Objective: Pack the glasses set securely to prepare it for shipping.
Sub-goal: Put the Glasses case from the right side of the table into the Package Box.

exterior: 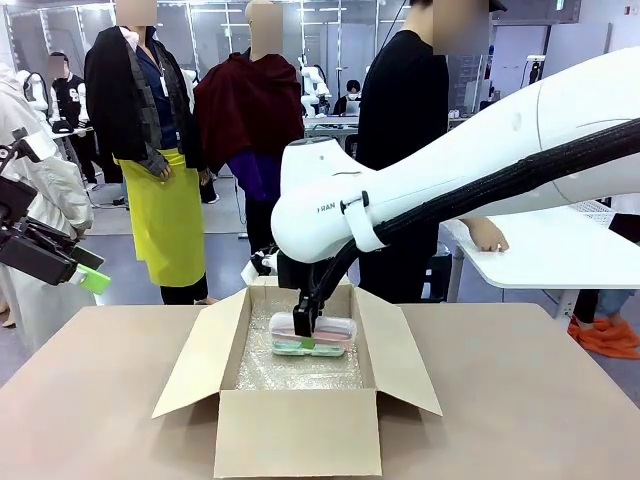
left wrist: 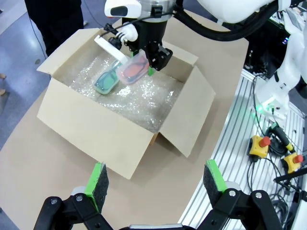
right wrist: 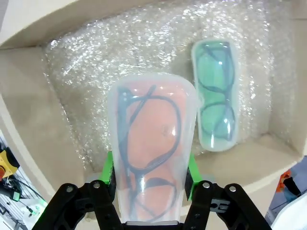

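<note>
The glasses set is two clear flat cases. The mint-green one (right wrist: 216, 96) lies flat on the bubble wrap (right wrist: 96, 67) inside the open cardboard box (exterior: 300, 430). My right gripper (right wrist: 149, 170) is shut on the pink one (right wrist: 151, 143), its green pads pressing the case's two long sides, and holds it tilted just above the lining beside the green case. From the front, the pink case (exterior: 335, 328) sits over the green case (exterior: 290, 349) under the right gripper (exterior: 308, 322). My left gripper (left wrist: 156, 179) is open and empty, off the box's near corner, at the table's left (exterior: 92, 272).
The box flaps (left wrist: 189, 120) stand spread outward on all sides. A person stands behind the box, one hand (exterior: 487, 236) resting on a white table (exterior: 560, 255). Beside the table edge run an aluminium rail (left wrist: 240, 143) and emergency-stop buttons (left wrist: 259, 142) with cables.
</note>
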`<state>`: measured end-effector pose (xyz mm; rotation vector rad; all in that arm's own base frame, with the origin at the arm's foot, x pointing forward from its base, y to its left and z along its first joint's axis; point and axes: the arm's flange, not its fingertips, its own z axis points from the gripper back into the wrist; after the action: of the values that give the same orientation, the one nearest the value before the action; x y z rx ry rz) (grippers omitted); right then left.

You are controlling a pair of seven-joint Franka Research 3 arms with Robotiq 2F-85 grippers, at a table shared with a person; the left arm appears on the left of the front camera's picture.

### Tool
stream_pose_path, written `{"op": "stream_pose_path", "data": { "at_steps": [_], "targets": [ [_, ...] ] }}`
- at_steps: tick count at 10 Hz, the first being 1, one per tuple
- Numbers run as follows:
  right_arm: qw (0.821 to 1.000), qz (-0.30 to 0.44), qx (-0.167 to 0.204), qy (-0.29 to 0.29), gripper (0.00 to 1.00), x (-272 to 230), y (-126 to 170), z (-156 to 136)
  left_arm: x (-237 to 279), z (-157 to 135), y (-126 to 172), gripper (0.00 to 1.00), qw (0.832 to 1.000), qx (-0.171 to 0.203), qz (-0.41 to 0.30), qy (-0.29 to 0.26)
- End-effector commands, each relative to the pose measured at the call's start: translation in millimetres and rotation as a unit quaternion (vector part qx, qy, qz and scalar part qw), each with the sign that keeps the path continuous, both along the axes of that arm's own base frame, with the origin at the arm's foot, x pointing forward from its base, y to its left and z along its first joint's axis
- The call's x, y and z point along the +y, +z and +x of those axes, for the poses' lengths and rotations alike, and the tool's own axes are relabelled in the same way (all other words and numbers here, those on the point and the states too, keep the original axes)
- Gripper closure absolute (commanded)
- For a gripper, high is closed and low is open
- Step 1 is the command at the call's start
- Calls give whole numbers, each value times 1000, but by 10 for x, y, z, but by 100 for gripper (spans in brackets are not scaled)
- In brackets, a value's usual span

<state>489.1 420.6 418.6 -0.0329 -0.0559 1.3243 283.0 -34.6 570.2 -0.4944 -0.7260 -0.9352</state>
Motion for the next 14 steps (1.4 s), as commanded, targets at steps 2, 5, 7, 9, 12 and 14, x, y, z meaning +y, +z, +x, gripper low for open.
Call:
{"op": "stream_pose_path", "data": {
  "at_steps": [2, 5, 7, 9, 12, 14],
  "targets": [
    [999, 26, 8, 33, 65, -42, -306, -120, 12, -12, 8, 0, 1000, -1, -8, -11],
    [997, 27, 16, 66, 65, -19, -625, -121, 12, -12, 8, 0, 1000, -1, -8, -11],
    [997, 15, 21, 70, 65, -37, -786, -89, 12, -12, 8, 0, 1000, -1, -8, -11],
    [997, 13, 26, 68, 29, -10, -820, -83, 12, -12, 8, 0, 1000, -1, -8, -11],
    [997, 19, 26, 66, 0, -17, -811, -64, 12, -12, 8, 0, 1000, -1, -8, -11],
    [998, 25, 19, 61, 0, -25, -705, -67, 12, -12, 8, 0, 1000, -1, -8, -11]
  ]
}}
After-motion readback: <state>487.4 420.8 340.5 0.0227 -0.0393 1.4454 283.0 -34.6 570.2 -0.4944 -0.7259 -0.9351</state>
